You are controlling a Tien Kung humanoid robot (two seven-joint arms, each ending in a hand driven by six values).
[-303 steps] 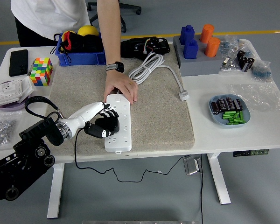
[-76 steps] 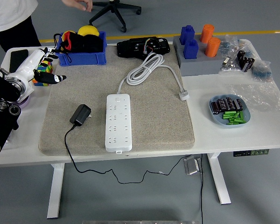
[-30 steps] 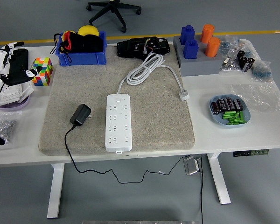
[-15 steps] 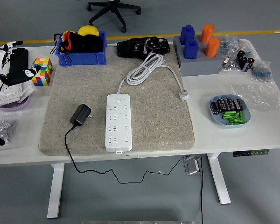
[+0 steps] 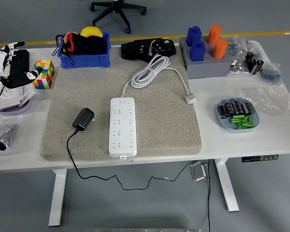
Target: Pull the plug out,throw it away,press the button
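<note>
plug (image 5: 83, 118) lies unplugged on the mat, just left of the power strip (image 5: 122, 126), so pulling and dropping look done. left hand (image 5: 12, 67) far left of strip, fingers loosely released, holding nothing. you've only the button left to press.

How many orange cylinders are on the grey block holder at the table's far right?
2: one orange cylinder at the back of the grey holder, the other nearer and to its right. None seem hidden.

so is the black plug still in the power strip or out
Out. The black plug lies on the grey mat, left of the white power strip and apart from it, its cord trailing off the table's near edge.
</note>
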